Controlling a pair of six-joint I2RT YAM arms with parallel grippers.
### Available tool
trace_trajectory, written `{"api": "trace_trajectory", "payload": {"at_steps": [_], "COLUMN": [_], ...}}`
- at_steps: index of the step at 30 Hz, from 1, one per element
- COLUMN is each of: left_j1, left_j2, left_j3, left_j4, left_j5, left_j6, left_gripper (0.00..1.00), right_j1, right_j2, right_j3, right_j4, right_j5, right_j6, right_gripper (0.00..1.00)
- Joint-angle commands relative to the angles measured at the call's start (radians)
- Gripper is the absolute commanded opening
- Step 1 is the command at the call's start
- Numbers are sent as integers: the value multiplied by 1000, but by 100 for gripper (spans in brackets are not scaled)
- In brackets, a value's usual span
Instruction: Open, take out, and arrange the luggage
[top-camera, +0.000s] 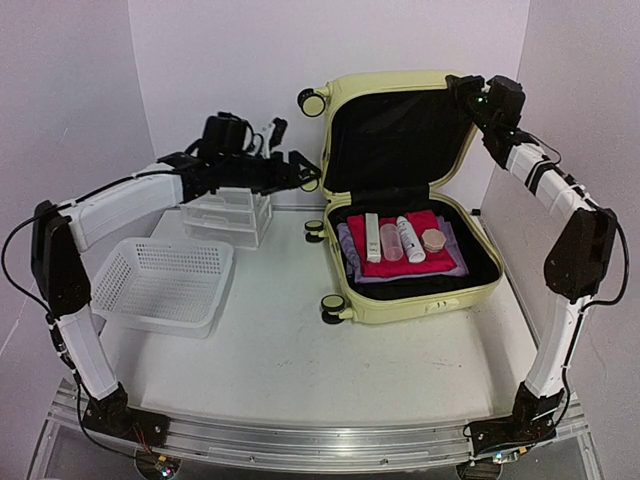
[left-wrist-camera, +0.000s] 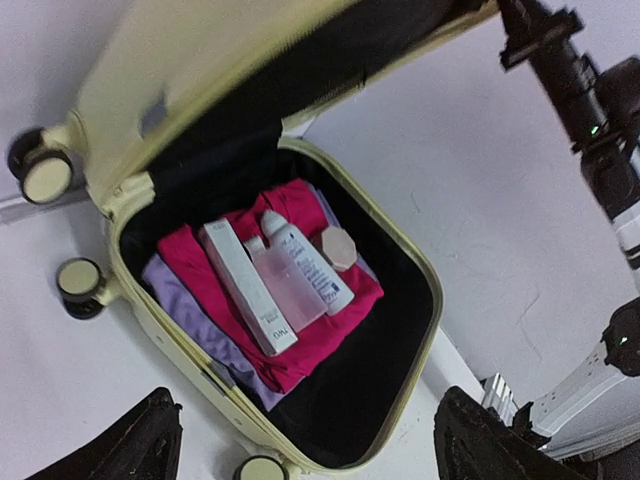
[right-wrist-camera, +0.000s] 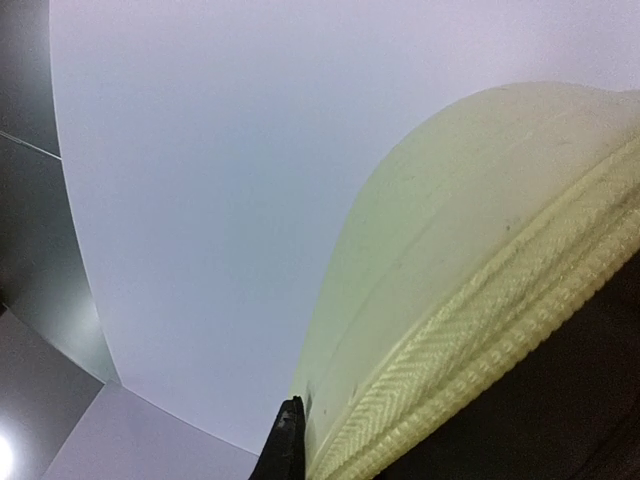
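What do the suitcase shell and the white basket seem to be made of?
The suitcase shell looks like hard moulded plastic, pale yellow and smooth with a dull sheen; a woven zipper tape edges it. The basket is probably thin white plastic, judging by its regular moulded mesh.

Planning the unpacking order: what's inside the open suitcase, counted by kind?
Folded cloths: 2, pink cloth, lavender cloth
Bottles: 2, frosted bottle, white bottle
Long white box: 1
Small peach jar: 1
Total in the suitcase: 6
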Motion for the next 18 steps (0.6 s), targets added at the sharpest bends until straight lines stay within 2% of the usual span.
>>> {"api": "trace_trajectory", "payload": {"at_steps": [1, 6, 9, 11, 15, 18], "left_j1": [-110, -155, -186, -197, -208, -221], "left_j2": [149, 315, 396, 433, 500, 566], "left_j3": [-8, 50, 90, 108, 165, 260], "left_j4": [32, 38, 39, 38, 39, 38], "left_j5": [-105, -163, -170, -170, -138, -92], "left_j6": [-76, -208, -224, -241, -264, -283], "left_gripper": [88, 89, 89, 86, 70, 49], "right_j1": [-48, -91, -115, -131, -158, -194], "right_j2": [31, 75, 93, 104, 128, 152], "right_j3": [189, 228, 237, 247, 262, 274], "right_j4": [-8, -34, -39, -44, -47, -47], "right_j5": [133, 137, 133, 128, 111, 97], "right_j6": [-293, -286, -287, -290, -288, -279], "right_gripper": [0, 0, 0, 0, 0, 0]}}
